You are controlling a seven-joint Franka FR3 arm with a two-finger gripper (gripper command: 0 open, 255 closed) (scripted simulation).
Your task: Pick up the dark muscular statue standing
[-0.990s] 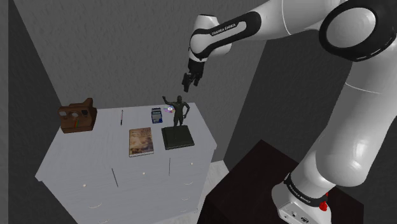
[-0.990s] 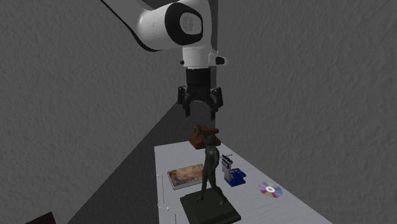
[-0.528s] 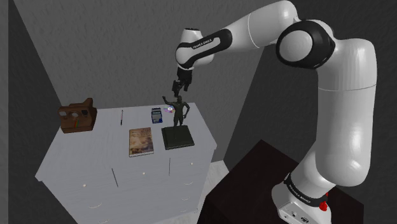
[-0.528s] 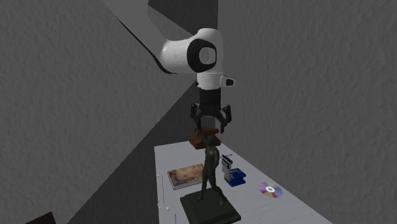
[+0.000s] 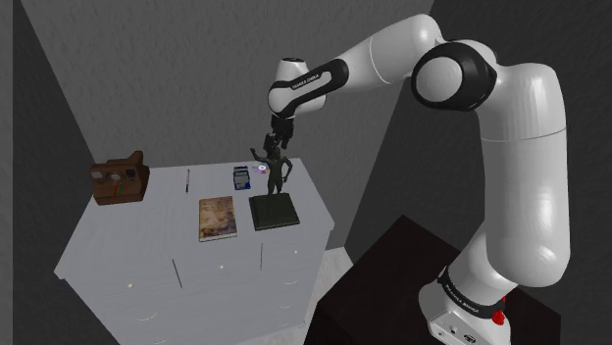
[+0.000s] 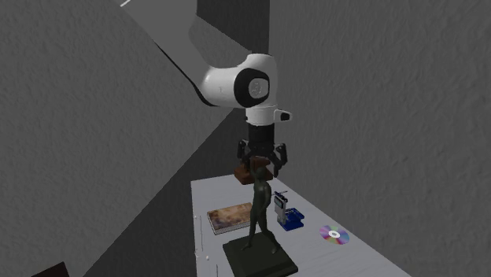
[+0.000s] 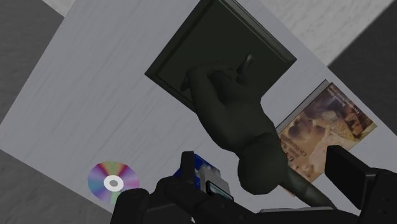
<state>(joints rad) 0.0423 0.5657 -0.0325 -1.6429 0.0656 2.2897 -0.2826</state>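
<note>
Pincer (image 6: 263,164) points straight down, spread wide around the statue (image 6: 260,208) head.

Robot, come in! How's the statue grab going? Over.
Gripper open, either side of the head of statue. It stands upright on table, not held. Nothing in the way.

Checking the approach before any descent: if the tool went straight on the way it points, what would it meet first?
The dark statue, its head first, right under the open tool; how near is hard to judge.
</note>
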